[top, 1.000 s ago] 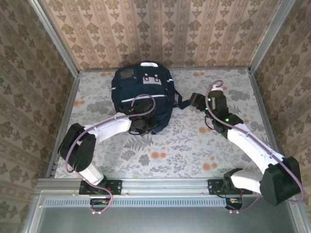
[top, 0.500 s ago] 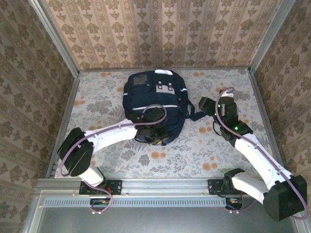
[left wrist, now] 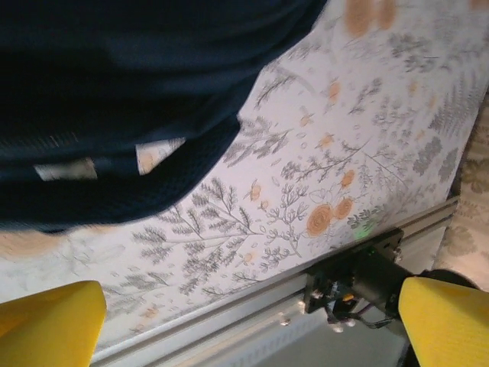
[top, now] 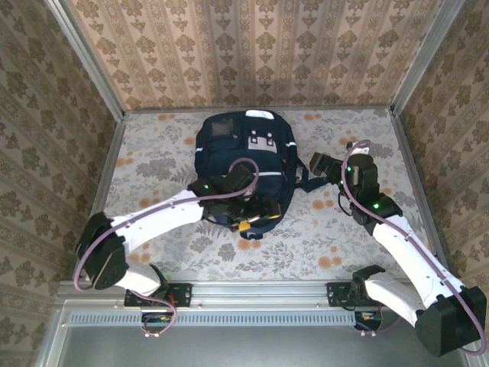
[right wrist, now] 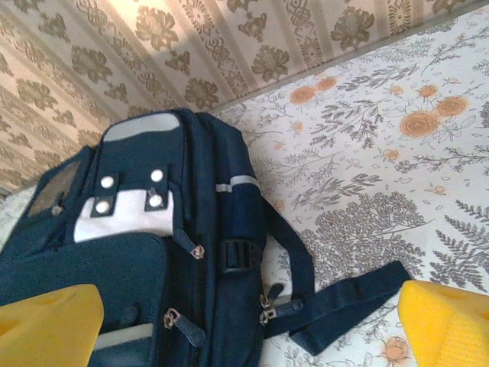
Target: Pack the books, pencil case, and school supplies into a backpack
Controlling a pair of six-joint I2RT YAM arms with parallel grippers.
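Observation:
The dark navy backpack (top: 244, 157) lies flat in the middle of the table, zipped, with its white patch (right wrist: 122, 218) and grey stripes facing up. My left gripper (top: 248, 219) hovers over its near end. In the left wrist view this gripper (left wrist: 248, 329) is open, its yellow fingertips (left wrist: 50, 321) far apart and nothing between them, with the backpack (left wrist: 114, 92) above. My right gripper (top: 319, 164) stands open just right of the backpack, near its strap (right wrist: 344, 302). Its fingers (right wrist: 447, 321) hold nothing. The books, pencil case and school supplies are out of view.
The floral table cover (top: 321, 229) is bounded by patterned walls on three sides. A metal rail (top: 260, 290) with the arm mounts (left wrist: 359, 279) runs along the near edge. Zip pulls (right wrist: 263, 302) lie on the backpack's right side.
The backpack slid to the right. My left gripper went from shut on the backpack's near end to wide open, letting it go. The right gripper opened wider and drew back slightly.

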